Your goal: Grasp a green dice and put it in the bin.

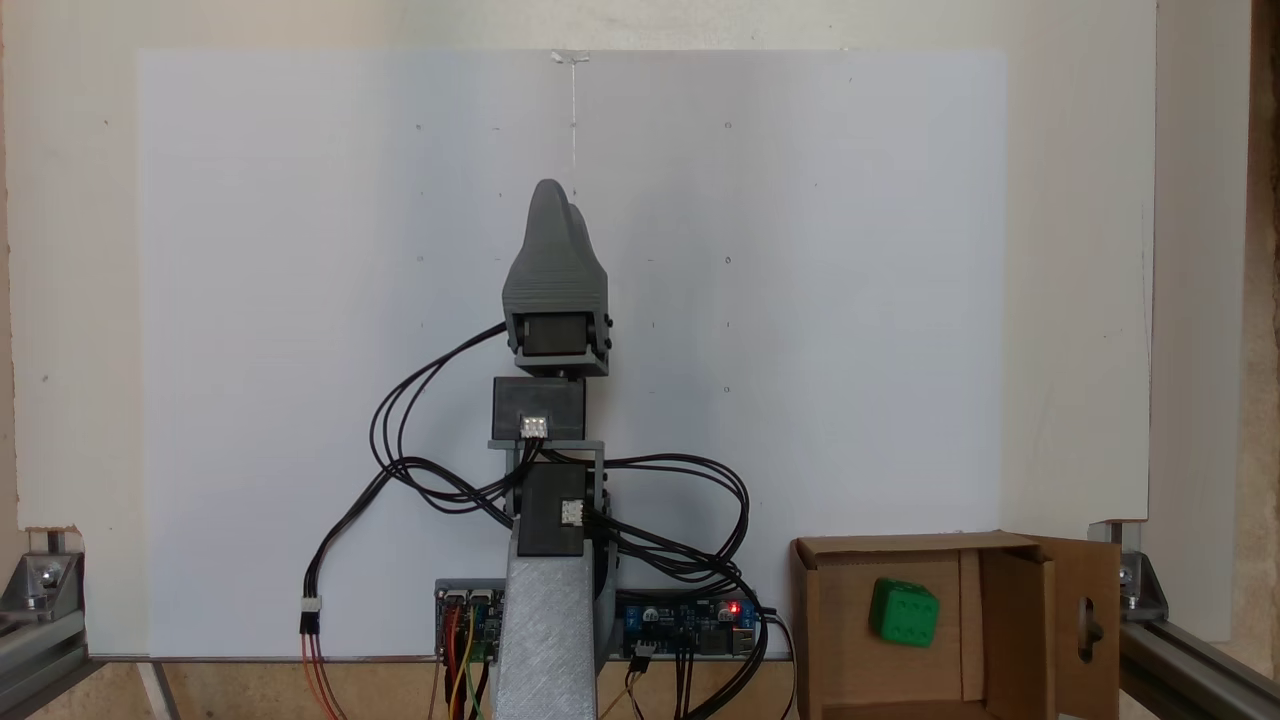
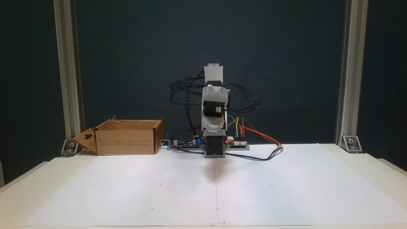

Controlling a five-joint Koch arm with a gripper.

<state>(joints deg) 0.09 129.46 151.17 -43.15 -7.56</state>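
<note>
From above, a fixed view shows the green dice (image 1: 904, 611) inside the bin (image 1: 1018, 620); the other fixed view shows just the bin's outer walls (image 2: 127, 141); the gripper (image 1: 560, 205) has its jaws partly open.

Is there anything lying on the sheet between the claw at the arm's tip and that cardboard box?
No. In a fixed view, bare white paper separates the end effector from the bin.

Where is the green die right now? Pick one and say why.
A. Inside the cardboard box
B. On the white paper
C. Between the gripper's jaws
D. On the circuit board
A: in a fixed view the green die lies on the floor of the open cardboard box.
</note>
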